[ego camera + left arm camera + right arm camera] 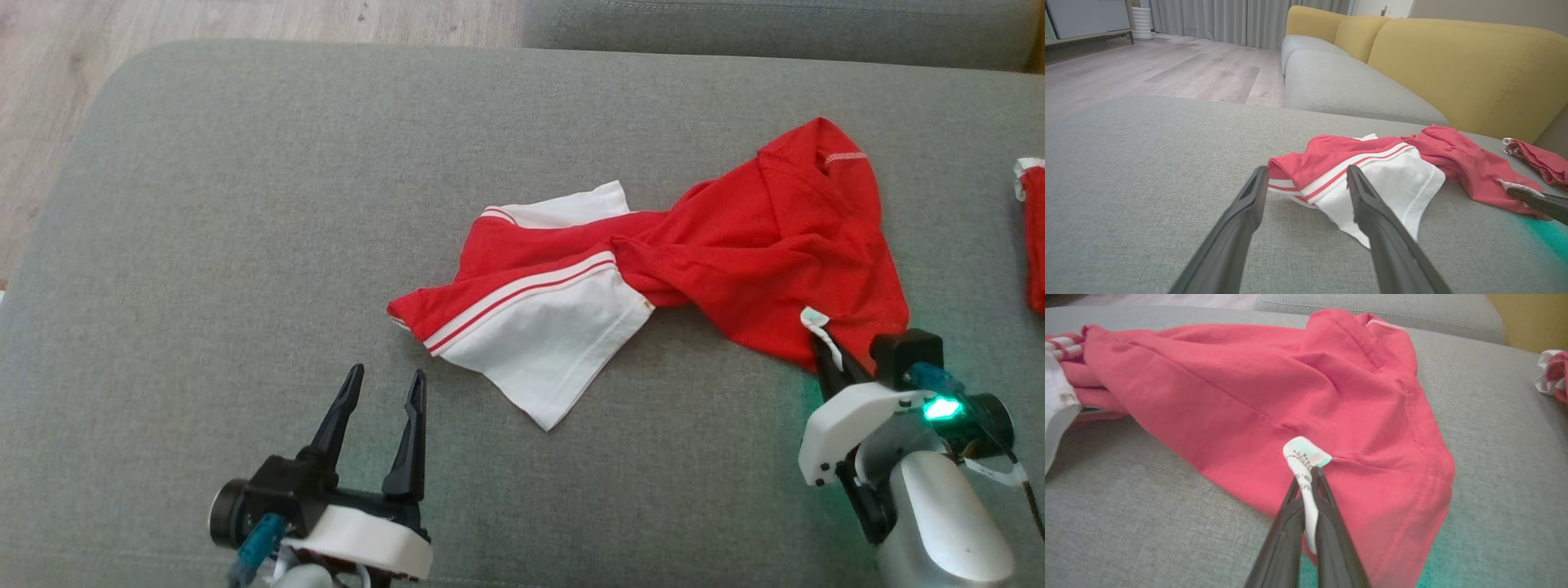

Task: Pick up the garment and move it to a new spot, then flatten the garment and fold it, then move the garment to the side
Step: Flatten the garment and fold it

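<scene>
The garment (718, 253), red with white striped parts, lies twisted and bunched on the grey cushion (204, 204). By my judgement the task has barely begun: nothing is lifted, and the move to a new spot, the flattening, the fold and the shift aside are all left. Nearest, by the cushion's front edge and left of its middle, the left gripper (387, 376) hovers low. Its fingers are spread wide and hold nothing, and they point at the garment's white end without touching it. At the cushion's front right, the right gripper (1310, 473) reaches in on a forearm angled up from the front right corner. Its jaws are pinched tight on the white label (1302, 453) at the garment's near red hem (whether any red cloth is caught too, I cannot tell). The garment spreads from the cushion's middle toward its right. At the cushion's right edge lies another red cloth (1033, 237). Beyond its back edge are a second grey seat (775, 24) and wooden floor (245, 20).
</scene>
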### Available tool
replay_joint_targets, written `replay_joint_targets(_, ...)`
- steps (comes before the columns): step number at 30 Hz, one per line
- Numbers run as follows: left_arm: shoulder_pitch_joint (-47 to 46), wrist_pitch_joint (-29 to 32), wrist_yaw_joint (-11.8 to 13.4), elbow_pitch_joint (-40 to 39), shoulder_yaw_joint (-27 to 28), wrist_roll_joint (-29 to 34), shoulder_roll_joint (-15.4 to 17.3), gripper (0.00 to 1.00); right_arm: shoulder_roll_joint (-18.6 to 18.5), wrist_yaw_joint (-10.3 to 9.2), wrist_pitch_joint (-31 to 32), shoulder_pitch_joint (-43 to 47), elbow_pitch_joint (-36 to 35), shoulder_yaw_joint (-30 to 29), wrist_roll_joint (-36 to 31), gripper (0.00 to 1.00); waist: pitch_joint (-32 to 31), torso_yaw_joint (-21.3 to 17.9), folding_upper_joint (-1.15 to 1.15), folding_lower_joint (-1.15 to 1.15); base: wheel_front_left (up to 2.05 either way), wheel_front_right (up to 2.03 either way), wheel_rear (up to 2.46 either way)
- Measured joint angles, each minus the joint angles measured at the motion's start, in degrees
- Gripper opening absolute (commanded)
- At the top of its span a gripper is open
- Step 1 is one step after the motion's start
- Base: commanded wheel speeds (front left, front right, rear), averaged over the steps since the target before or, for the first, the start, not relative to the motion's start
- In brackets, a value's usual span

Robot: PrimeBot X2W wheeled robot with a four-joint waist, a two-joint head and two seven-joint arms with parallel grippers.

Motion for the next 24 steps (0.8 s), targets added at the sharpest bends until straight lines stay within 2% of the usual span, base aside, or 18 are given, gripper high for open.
replay_joint_targets(10,0.0,0.0,0.1,0.1,0.0,0.0,0.0,1.0,-0.6,0.0,-2.8,-3.2,-0.3,-0.9,-0.8,0.0,-0.7,-1.3,0.0,0.0,0.0,0.0,0.0)
replay_joint_targets(18,0.1,0.0,0.1,0.1,-0.2,0.0,0.1,1.0,-6.0,0.0,-3.0,-9.1,-3.8,-1.5,-2.7,0.0,-2.4,-2.8,0.0,0.0,0.0,0.0,0.0)
replay_joint_targets(24,0.4,0.0,0.1,0.1,-0.4,-0.2,0.2,1.0,-6.5,0.0,-3.0,-6.4,-7.1,0.5,-2.5,0.0,-3.7,-3.7,0.0,0.0,0.0,0.0,0.0)
